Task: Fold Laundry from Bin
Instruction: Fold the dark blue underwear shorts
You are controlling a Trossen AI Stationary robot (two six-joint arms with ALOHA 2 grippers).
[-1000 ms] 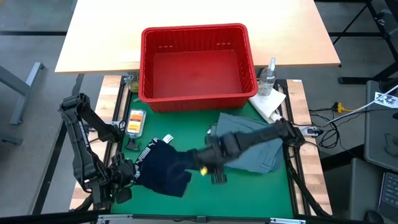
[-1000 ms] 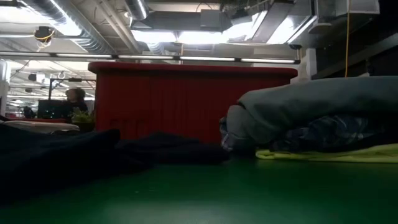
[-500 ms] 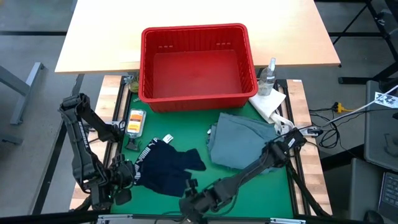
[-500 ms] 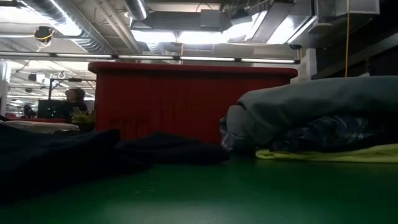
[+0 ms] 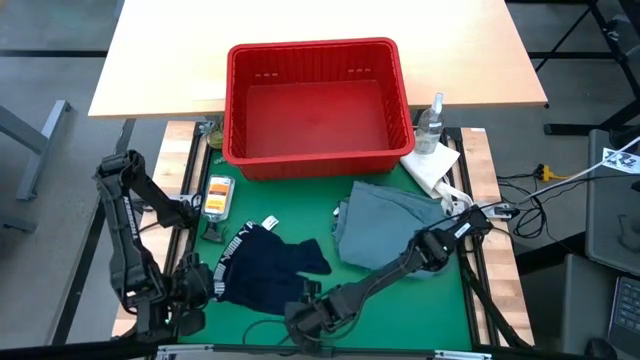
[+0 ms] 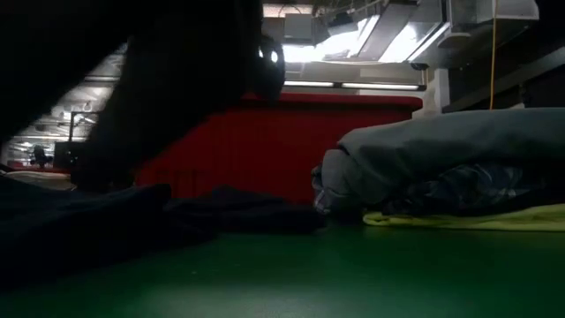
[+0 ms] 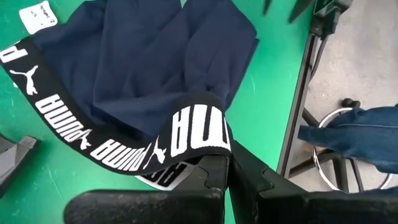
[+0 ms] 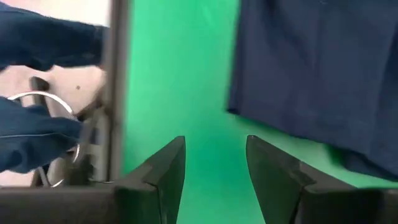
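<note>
A: Where's the dark navy garment (image 5: 268,268)?
B: Near the tabletop's (image 5: 400,300) front-left corner; the left end effector (image 7: 227,163) is clenched on its waistband.
A: And the right end effector (image 5: 312,318)?
B: Released, at the front edge beside it. The bin (image 5: 318,98) sits at the back edge.

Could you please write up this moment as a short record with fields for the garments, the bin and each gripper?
dark navy garment: spread on the green mat, near the front left, white-lettered waistband at its left edge
grey-blue garment: folded pile on the mat's right side, in front of the bin
bin: red, no garment visible inside it
left gripper: shut on the navy garment's waistband
right gripper: open, holding nothing, low over the mat beside the navy garment's front edge
</note>
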